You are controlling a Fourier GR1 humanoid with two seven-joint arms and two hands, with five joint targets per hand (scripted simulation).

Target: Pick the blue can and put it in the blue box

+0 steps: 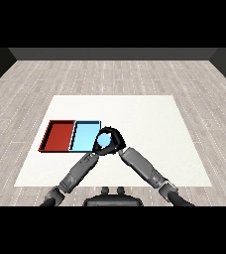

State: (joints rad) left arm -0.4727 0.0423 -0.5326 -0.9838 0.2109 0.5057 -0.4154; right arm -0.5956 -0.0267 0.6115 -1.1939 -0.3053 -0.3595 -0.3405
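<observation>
Spreading across the middle of the view, the white table (149, 124) carries everything else. At nine o'clock from its centre lie the two trays side by side and touching: the red tray (58, 136) outermost, the light blue tray (84, 137) next to it. Both grey forearms rise from six o'clock and meet at the blue tray's three o'clock edge. There the right hand (116, 141) curls round the blue can (104, 141), which sits at that rim. The left hand (98, 148) lies just below the can; whether its fingers are spread or closed cannot be told.
</observation>
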